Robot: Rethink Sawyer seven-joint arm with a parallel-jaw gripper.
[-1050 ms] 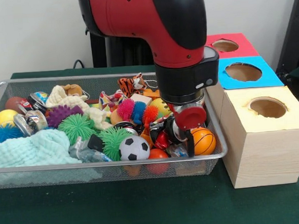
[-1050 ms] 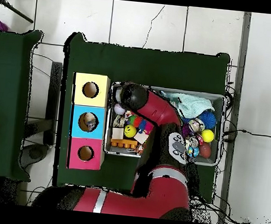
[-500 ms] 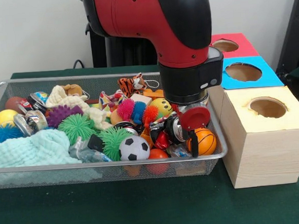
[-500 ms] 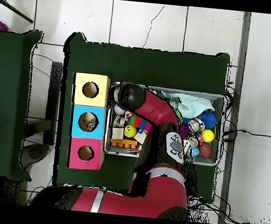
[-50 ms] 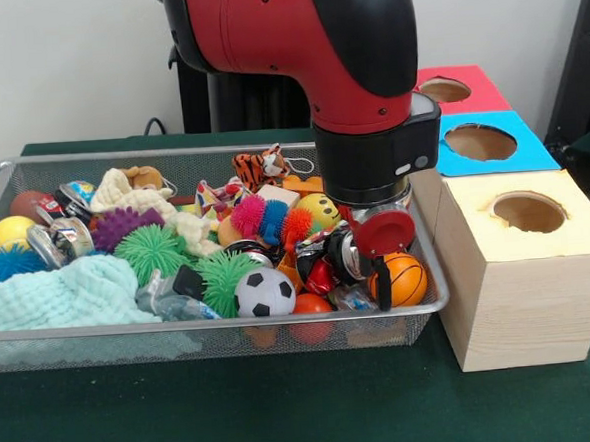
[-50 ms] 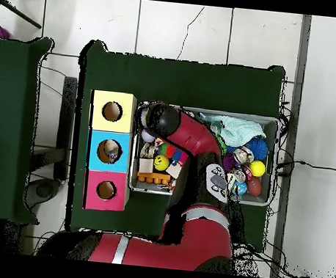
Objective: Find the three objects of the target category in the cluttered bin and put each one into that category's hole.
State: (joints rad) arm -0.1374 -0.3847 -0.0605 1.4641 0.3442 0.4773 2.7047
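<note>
Dark green worktop [image 5: 287, 412] under everything. Above it, bulking down from twelve o'clock in the front view, red and black arm [image 5: 294, 41], its black wrist over the three o'clock end of the wire bin [image 5: 181, 328]. Seen from overhead, lies across the bin from six o'clock towards ten o'clock.

Just beside the bin at three o'clock in the front view, a row of three boxes, each with a round hole on top: wooden box [image 5: 520, 287] with a pale yellow top nearest, blue box [image 5: 492, 159] behind it, red box [image 5: 467, 80] farthest. Overhead, something small and pale inside the blue box's hole [image 6: 110, 150]; too small to name.

In the bin's nine o'clock end, a pale green cloth [image 5: 69, 295] bunched against the front wall. Near it, towards three o'clock, a green spiky ball [image 5: 152, 250] and a soccer ball [image 5: 264, 293] touching the front wall. At the far wall, a tiger toy [image 5: 259, 166]. At the nine o'clock wall, a yellow ball [image 5: 10, 233].

Gripper [image 5: 378, 266] down among the clutter in the bin's three o'clock corner, a red round part on it. Cannot tell whether parted, together or clamped on anything. Touching or just beside it at three o'clock, a small basketball [image 5: 407, 277], resting against the bin's end wall.
</note>
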